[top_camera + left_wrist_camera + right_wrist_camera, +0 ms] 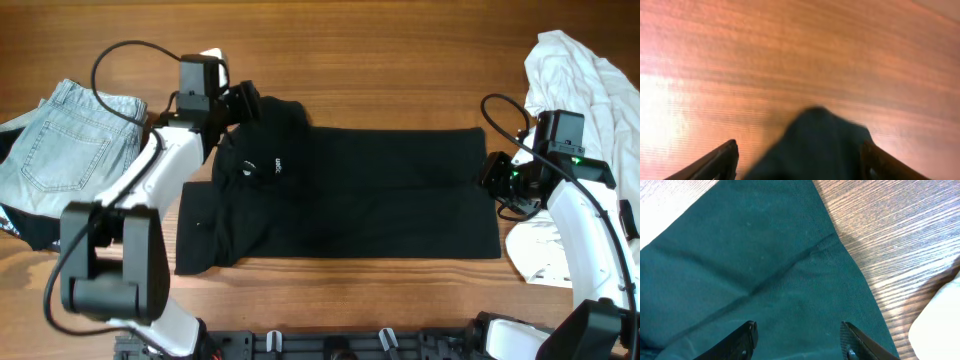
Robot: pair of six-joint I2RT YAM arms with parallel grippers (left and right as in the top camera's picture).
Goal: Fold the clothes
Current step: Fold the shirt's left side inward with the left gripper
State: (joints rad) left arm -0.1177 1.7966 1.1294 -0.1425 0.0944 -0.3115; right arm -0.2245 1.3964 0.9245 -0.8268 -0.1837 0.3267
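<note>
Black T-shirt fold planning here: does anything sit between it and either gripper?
Nothing visible does. Left gripper and right gripper are open at the black T-shirt; jeans and white shirts lie at its sides.

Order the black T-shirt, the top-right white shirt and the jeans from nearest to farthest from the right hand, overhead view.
1. black T-shirt, its right edge at the right hand
2. white shirt, top right corner
3. jeans, far left side

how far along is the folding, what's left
Done: the black T-shirt lies flat in a rough rectangle, seemingly partly folded. In hand: nothing, the left gripper and right gripper stand open at its two ends. Left: its further folds, plus the white shirts, unfolded.
</note>
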